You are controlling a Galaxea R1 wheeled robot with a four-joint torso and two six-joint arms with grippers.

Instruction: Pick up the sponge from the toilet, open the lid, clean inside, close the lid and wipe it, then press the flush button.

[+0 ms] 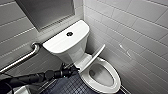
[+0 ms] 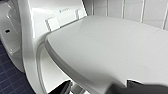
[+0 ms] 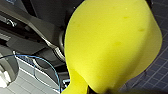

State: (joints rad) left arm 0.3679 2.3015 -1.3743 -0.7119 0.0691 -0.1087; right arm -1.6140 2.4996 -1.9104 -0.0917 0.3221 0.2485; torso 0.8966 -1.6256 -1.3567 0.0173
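Observation:
The white toilet (image 1: 75,51) stands against the tiled wall, with the dark flush button (image 1: 69,33) on its tank cover. The lid (image 1: 93,57) is tilted partway up over the oval bowl (image 1: 101,75). My left gripper (image 1: 75,69) reaches in from the left to the lid's near edge by the hinge. In the left wrist view the lid (image 2: 112,50) looms large, and its edge lies between the open left gripper's (image 2: 100,89) dark fingers (image 2: 140,87). The bright yellow sponge (image 3: 110,45) sits close before the right wrist camera, with my right gripper (image 3: 96,88) shut on it.
A metal grab bar (image 1: 22,58) runs along the left wall beside the tank. Tiled wall (image 1: 140,37) stands close on the toilet's right. Dark small-tiled floor (image 1: 67,86) lies in front of the bowl. A grey panel (image 1: 47,11) hangs above the tank.

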